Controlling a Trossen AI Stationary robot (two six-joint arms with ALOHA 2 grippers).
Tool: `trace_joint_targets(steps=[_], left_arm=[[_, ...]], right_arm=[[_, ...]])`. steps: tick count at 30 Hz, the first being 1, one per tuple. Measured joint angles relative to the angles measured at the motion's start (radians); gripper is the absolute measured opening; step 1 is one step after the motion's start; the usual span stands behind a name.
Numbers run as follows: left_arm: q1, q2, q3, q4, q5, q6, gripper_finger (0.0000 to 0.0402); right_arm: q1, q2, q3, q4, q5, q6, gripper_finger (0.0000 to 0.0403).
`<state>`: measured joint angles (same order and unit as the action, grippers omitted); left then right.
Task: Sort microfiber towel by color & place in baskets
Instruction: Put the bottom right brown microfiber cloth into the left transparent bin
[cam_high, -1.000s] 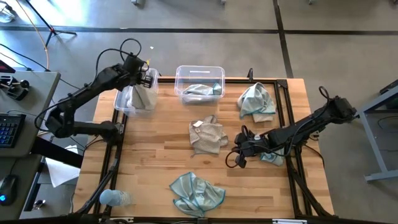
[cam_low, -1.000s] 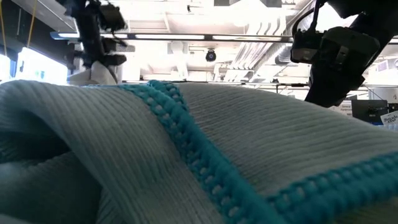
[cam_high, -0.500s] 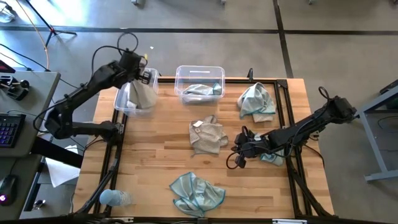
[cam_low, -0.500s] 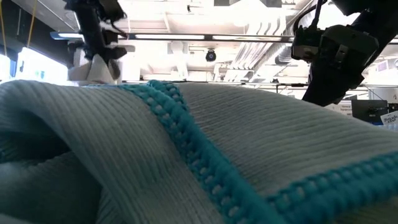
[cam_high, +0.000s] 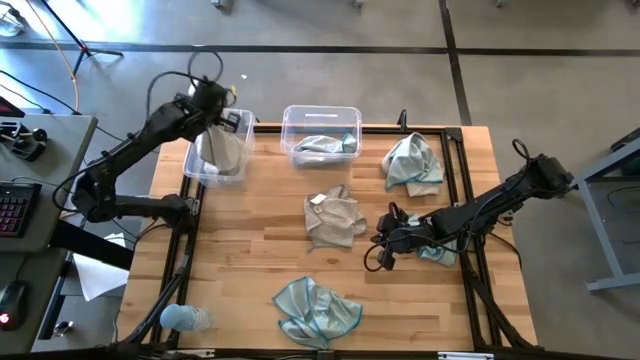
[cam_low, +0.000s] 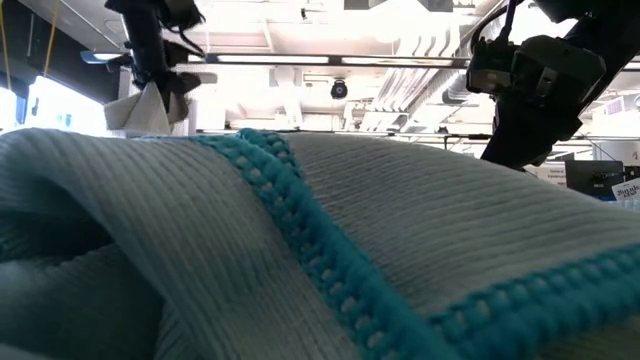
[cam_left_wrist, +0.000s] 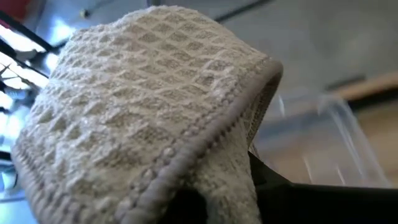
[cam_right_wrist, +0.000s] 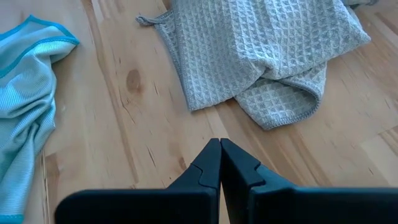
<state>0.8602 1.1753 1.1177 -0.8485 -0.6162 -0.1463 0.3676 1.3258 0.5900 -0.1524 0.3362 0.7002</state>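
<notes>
Overhead, left gripper (cam_high: 228, 128) clamps beige towel (cam_high: 224, 150) above basket (cam_high: 198, 170); right gripper (cam_right_wrist: 219, 163) closed, empty.

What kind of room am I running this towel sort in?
Most likely a robotics lab or workshop: a butcher-block table on a bare grey concrete floor, an operator desk with a keyboard beside it, and exposed ceiling ducts and strip lights overhead.

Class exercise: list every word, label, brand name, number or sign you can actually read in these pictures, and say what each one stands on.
None can be read.
The beige towel at the table's middle carries a small white tag, too small to read.
The low view shows white signs at the far right of the room, too blurred to read.
</notes>
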Motion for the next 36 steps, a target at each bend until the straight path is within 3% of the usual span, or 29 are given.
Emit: trace_joint_targets(steps=[9,23,31,36], left_arm=[[-0.018,0.056,-0.152,-0.013,0.107,-0.184,0.0000],[0.079,0.223,-0.166,0.003,0.315,-0.304,0.0001],[0.083,0.236,-0.167,0.045,0.327,-0.301,0.0018],[0.083,0.188,-0.173,0.028,0.279,-0.290,0.0047]], right_arm=[[0.000,0.000,0.000,0.002,-0.001,-0.009,0.0000],[0.000,0.000,0.000,0.009,-0.003,-0.005,0.0000],[0.000,0.000,0.000,0.009,-0.003,-0.003,0.0000],[0.000,0.000,0.000,0.009,-0.003,-0.002,0.0000]])
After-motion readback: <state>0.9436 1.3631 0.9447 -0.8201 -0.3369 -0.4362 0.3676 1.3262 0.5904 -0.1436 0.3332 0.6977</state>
